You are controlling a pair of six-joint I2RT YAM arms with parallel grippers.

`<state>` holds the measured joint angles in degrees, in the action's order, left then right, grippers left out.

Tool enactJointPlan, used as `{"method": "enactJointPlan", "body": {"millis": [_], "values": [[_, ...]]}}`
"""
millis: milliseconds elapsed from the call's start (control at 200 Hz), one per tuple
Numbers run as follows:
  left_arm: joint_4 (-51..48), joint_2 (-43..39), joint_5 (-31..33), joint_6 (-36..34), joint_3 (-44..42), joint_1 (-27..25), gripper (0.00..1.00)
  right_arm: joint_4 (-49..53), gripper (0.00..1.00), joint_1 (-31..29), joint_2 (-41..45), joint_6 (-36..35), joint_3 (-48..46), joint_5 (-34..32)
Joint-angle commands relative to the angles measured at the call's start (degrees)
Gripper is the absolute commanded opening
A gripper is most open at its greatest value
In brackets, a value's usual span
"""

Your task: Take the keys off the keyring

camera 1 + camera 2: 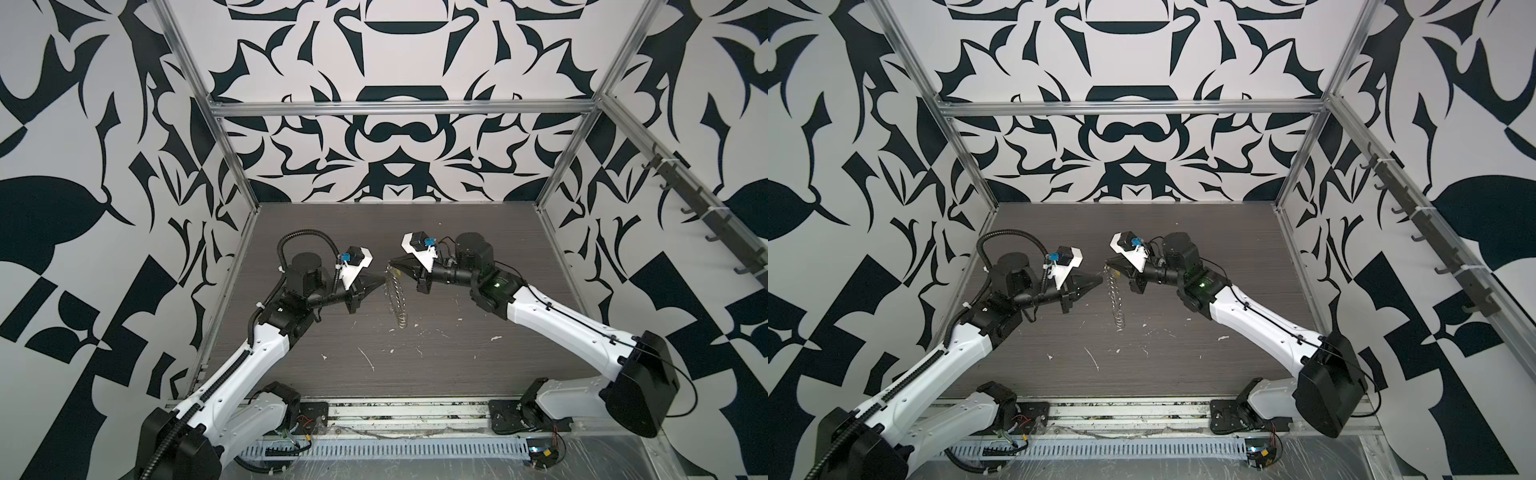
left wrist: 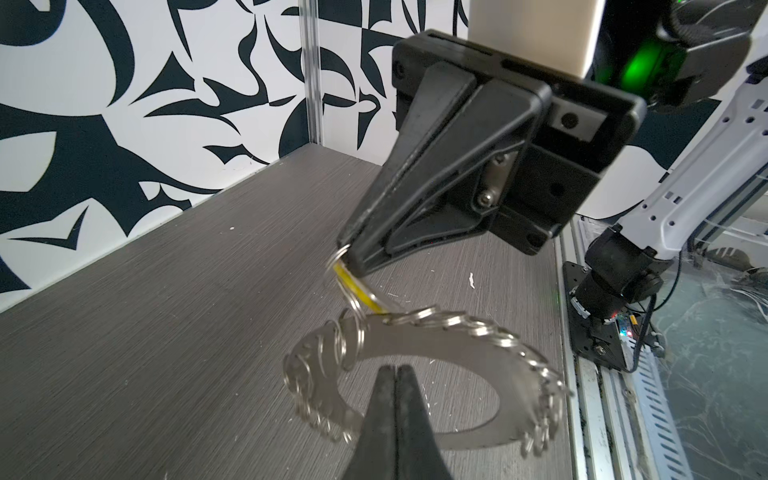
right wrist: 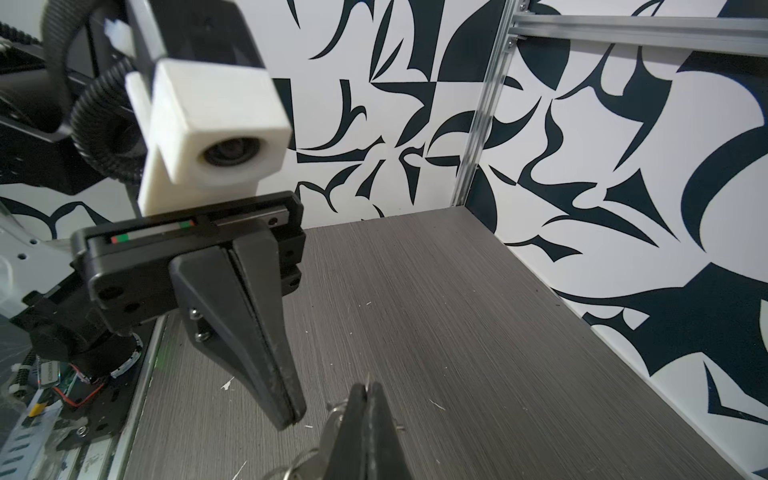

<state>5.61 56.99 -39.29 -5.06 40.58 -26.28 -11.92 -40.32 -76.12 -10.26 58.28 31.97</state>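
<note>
So we've got the right gripper (image 2: 348,259) reaching inward, clamped on a small yellow-headed key (image 2: 356,286), flat grey metal keyring (image 2: 415,345) dangling below; left gripper (image 2: 397,369) faces it, closed, empty.

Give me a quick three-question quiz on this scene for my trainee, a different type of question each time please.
1. Which gripper pinches the yellow key?
2. True or false: the keyring lies flat on the table.
3. Multiple choice: the left gripper is A) open, B) shut, C) out of view.
Key: 1) the right gripper; 2) false, it hangs tilted from the key; 3) B.
</note>
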Motion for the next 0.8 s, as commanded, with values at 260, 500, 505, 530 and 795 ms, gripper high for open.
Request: {"method": "enactJointPlan", "body": {"millis": [260, 500, 505, 530, 795], "values": [[2.26, 0.86, 1.26, -0.98, 1.87, -1.4, 0.13, -6.31, 0.0, 0.19, 2.16, 2.92, 0.16, 2.53], [5.99, 1.15, 6.3, -3.98, 2.91, -1.4, 0.24, -5.41, 0.0, 0.15, 2.6, 2.61, 0.49, 3.7], [5.99, 1.22, 6.22, -4.08, 3.01, -1.4, 0.24, -5.36, 0.0, 0.15, 2.58, 2.57, 0.51, 3.71], [5.92, 1.56, 6.01, -4.23, 3.35, -1.4, 0.23, -5.39, 0.0, 0.22, 2.56, 2.55, 0.52, 3.7], [5.91, 3.95, 2.81, -3.99, 4.9, -1.42, 0.15, -5.74, 0.0, 0.24, 3.69, 2.62, -0.33, 3.39]]}}
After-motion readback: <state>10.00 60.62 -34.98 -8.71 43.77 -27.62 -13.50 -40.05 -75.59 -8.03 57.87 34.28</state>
